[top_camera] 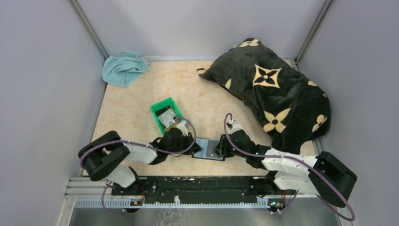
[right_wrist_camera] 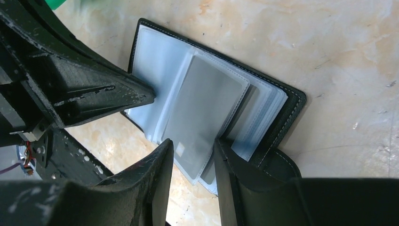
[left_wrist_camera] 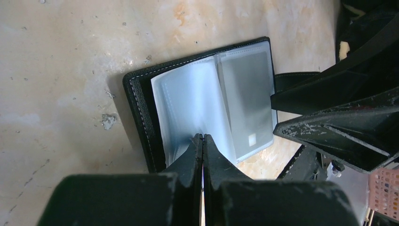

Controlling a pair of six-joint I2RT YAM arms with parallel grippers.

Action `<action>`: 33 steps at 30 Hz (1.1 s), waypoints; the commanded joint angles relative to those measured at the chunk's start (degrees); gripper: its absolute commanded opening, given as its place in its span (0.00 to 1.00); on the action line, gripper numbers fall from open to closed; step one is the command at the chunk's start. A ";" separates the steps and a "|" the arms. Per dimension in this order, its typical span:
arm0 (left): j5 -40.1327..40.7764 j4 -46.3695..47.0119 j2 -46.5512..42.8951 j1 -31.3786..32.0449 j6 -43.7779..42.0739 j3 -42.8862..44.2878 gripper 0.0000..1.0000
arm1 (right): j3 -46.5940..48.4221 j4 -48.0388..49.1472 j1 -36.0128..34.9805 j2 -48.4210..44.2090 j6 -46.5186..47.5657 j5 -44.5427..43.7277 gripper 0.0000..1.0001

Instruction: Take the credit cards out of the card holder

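You see the card holder (top_camera: 207, 149) lying open on the marble-patterned table (top_camera: 136, 101), close to the near edge, between your two grippers. Its black cover is underneath and the clear plastic sleeves (left_wrist_camera: 193, 103) face up.

The left gripper (left_wrist_camera: 202, 136) has its jaws fully together. The joined tips rest on the left group of sleeves, near their lower edge.

The right gripper (right_wrist_camera: 193, 143) has its jaws apart. The lower end of one sleeve lies between the two fingers. This sleeve is lifted a little from the others and holds a pale grey card (right_wrist_camera: 207, 108) with a small light square near one corner. Whether the fingers touch the sleeve, you cannot tell from these views.

Just behind the left gripper stands a green bin (top_camera: 157, 109) with some pale flat things in it, too small to name. A light blue cloth (top_camera: 123, 68) lies in the far left corner. A black cushion (top_camera: 273, 94) with tan flower marks fills the far right side.
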State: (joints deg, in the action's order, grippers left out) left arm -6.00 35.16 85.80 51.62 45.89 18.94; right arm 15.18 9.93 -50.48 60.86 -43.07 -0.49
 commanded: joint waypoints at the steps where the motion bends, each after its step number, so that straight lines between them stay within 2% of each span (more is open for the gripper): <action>1: -0.07 -4.66 2.92 -0.12 -0.52 -0.86 0.00 | 4.26 4.94 -2.54 -0.38 -1.12 2.01 0.37; 21: -0.41 -4.45 2.86 -0.11 -0.16 -1.17 0.00 | 6.35 7.27 -3.86 3.74 -0.61 2.53 0.37; 33: 2.70 -11.09 -3.93 -0.12 -1.00 -1.42 0.00 | 11.15 9.55 -4.45 9.78 1.39 4.19 0.37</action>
State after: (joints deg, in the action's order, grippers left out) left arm -5.52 32.42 83.70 51.59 46.63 18.65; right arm 22.04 15.55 -54.13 69.95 -43.24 3.01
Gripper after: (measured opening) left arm 0.005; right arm 0.374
